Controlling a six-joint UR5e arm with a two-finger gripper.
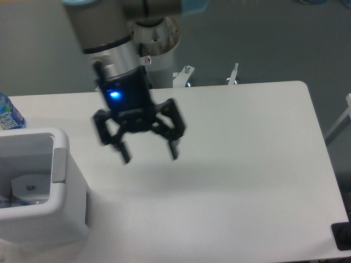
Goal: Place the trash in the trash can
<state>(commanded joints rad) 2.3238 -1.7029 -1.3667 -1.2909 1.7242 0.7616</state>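
Observation:
My gripper (149,155) hangs open above the middle of the table, a little blurred, with nothing between its fingers (125,154). It is well to the right of the trash can (59,164), a white boxy bin with a pale grey side panel at the lower left. Inside the bin I make out pale and clear pieces of trash (28,188) lying low against the floor; their exact shapes are too indistinct to tell apart. No trash lies on the table top.
A blue-labelled water bottle (9,114) stands at the far left edge behind the bin. The arm's base column (156,55) rises behind the white table (247,164). A black object (342,235) sits on the table's front right corner.

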